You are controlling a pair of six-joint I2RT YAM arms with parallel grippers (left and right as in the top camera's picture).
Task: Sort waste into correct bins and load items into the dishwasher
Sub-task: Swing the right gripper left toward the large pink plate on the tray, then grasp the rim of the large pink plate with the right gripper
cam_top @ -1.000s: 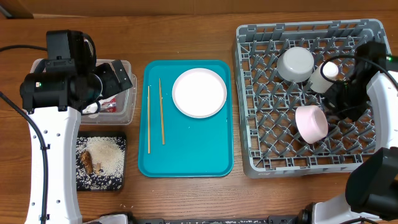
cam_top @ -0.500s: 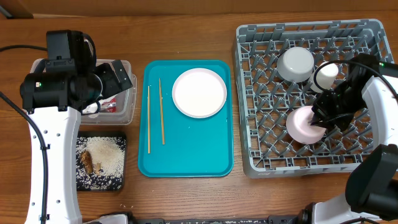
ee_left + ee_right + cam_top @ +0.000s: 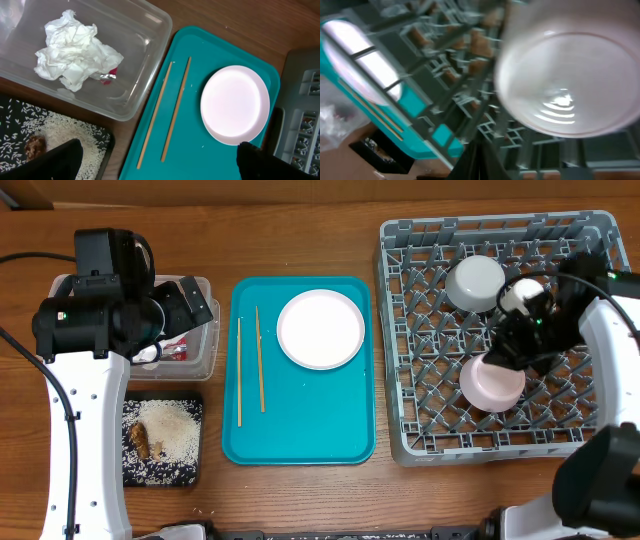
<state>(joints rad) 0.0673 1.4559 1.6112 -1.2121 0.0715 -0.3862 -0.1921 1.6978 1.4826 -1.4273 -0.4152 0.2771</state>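
Overhead view of a wooden table [image 3: 300, 230]; a large grey dish rack [image 3: 440, 410] lies under the right claw [image 3: 515, 340]; a teal tray [image 3: 310, 420] sits well to that claw's left; a clear tub [image 3: 140, 65] lies beneath the left claw [image 3: 160, 162], whose fingers are spread wide and hold nothing; a black tray [image 3: 192, 465] lies just on the robot's side of that claw; a white plate [image 3: 320, 329] rests on the teal tray; a pink bowl [image 3: 492, 385] sits in the rack right under the right claw, though its blurred wrist view leaves the grip impossible to tell; a white bowl [image 3: 476, 283] and a small white cup [image 3: 522, 293] sit just beyond it; two wooden chopsticks [image 3: 250, 365] lie left of the plate; a crumpled tissue [image 3: 75, 50] and a red wrapper [image 3: 112, 74] lie in the tub; rice [image 3: 172, 425] and a brown scrap [image 3: 140, 442] lie on the black tray.
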